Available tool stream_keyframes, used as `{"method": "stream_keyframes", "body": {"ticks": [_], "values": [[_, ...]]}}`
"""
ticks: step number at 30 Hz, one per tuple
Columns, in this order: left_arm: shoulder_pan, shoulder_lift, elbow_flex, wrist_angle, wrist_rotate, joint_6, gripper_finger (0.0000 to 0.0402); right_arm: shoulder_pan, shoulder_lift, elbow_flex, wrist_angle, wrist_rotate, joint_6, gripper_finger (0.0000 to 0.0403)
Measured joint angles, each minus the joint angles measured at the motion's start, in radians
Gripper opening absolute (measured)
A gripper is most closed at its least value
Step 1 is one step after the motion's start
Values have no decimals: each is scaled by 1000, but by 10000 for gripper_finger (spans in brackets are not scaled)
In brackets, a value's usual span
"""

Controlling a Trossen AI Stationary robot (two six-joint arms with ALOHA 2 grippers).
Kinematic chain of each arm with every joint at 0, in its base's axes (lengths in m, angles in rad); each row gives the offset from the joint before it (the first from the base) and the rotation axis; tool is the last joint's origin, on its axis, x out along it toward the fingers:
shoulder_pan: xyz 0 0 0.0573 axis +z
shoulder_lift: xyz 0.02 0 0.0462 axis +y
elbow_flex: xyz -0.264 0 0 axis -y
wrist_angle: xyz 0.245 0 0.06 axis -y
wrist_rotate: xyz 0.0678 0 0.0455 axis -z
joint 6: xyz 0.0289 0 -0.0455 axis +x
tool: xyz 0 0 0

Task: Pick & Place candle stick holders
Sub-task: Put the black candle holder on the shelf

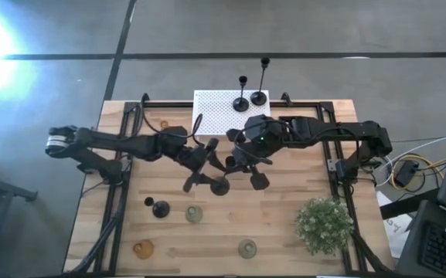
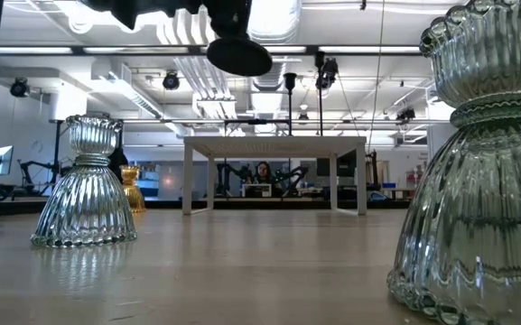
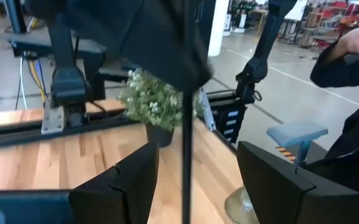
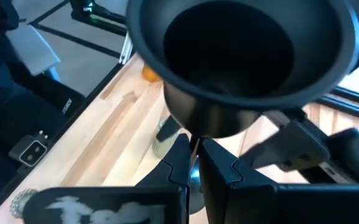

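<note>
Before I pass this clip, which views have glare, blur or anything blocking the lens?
High view: white glare burns out the left edge, table evenly lit. Low view: a pale green glass holder looms huge at the right. Left wrist view: a dark shape blocks the top and the thin stem is soft. Right wrist view: the black holder's cup blocks the upper middle and right, background blurred.

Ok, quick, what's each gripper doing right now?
Left gripper: jaws open, either side of a black holder's stem, not clamped.
Right gripper: jaws shut on the stem of a black holder.
</note>
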Motion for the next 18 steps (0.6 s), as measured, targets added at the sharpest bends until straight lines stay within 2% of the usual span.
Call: {"method": "stream_keyframes", "body": {"ticks": [11,14,18], "values": [[0,56,64,3,-5,6,212,-2,2,-5,-5,0,3,8],[0,65,64,-2,-6,20,183,-2,2,-5,-9,0,4,8],[0,64,64,-4,-8,29,117,-2,2,-7,-12,0,7,8]]}}
